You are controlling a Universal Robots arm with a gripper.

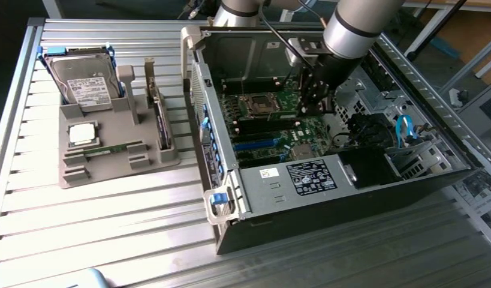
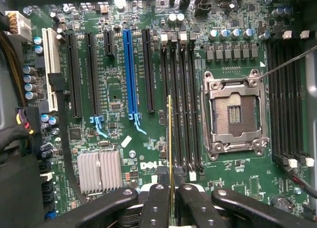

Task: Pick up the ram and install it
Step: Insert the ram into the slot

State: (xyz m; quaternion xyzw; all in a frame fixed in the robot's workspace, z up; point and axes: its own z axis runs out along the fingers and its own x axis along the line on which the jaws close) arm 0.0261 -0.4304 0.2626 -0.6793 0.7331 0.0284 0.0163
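Gripper (image 2: 171,200): jaws clamped on the ram (image 2: 170,139), held edge-on over the memory slots (image 2: 182,99) beside the empty socket (image 2: 235,114). Whether the ram touches a slot cannot be told. Step in hand, as judged: installation, with pick-up done. Seating calls for the ram's edge parallel to one slot and a straight press. The board (image 2: 114,64) reads "DELL". Farther off, the sticker (image 1: 309,177) is illegible.

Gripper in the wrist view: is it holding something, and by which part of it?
Yes: the gripper holds the ram, seen edge-on. The jaws pinch its two flat faces at one end; the rest reaches out over the motherboard.
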